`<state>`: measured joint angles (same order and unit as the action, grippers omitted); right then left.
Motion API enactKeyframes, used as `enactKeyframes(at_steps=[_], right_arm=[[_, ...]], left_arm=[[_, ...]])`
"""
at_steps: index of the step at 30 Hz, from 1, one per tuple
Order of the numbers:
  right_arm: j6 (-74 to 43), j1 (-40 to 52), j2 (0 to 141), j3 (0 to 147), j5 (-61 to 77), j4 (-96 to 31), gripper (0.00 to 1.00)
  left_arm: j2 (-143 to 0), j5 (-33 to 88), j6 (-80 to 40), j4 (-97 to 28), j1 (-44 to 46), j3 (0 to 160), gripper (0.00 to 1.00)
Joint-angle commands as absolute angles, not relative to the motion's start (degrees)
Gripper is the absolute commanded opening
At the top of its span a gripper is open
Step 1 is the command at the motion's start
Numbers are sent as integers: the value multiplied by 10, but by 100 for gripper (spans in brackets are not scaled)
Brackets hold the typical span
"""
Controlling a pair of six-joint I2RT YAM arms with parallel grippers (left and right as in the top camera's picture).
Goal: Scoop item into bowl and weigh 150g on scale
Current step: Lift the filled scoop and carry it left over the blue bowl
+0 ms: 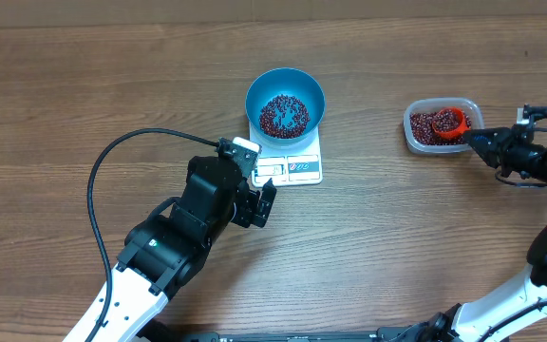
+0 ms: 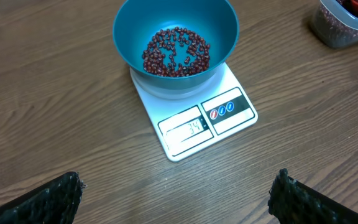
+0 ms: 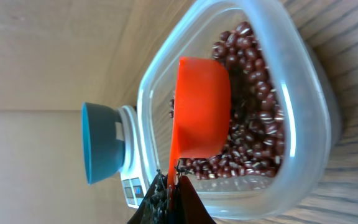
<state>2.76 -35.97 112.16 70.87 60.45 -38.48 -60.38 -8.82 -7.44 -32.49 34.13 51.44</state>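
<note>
Two tools: right tool (image 3: 166,188) pinches orange scoop (image 3: 201,106), left tool (image 2: 179,193) gapes empty.

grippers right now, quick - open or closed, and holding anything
Left gripper: open, holding nothing.
Right gripper: closed on the handle of the orange scoop, which sits in the tub of beans.

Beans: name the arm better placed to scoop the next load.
Right: the right gripper is shut on the orange scoop in the bean tub. The left gripper is open and empty by the scale.
</note>
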Motion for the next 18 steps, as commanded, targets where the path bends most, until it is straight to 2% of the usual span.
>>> enactKeyframes(at_steps=[1,18], right_arm=[[35,-360,1130,705,653,-382,4],[35,-361,1130,705,748,-393,4]], left_arm=[[-594,-94,-66,-321,342,513,100],[-594,-94,-66,-321,342,513,100]])
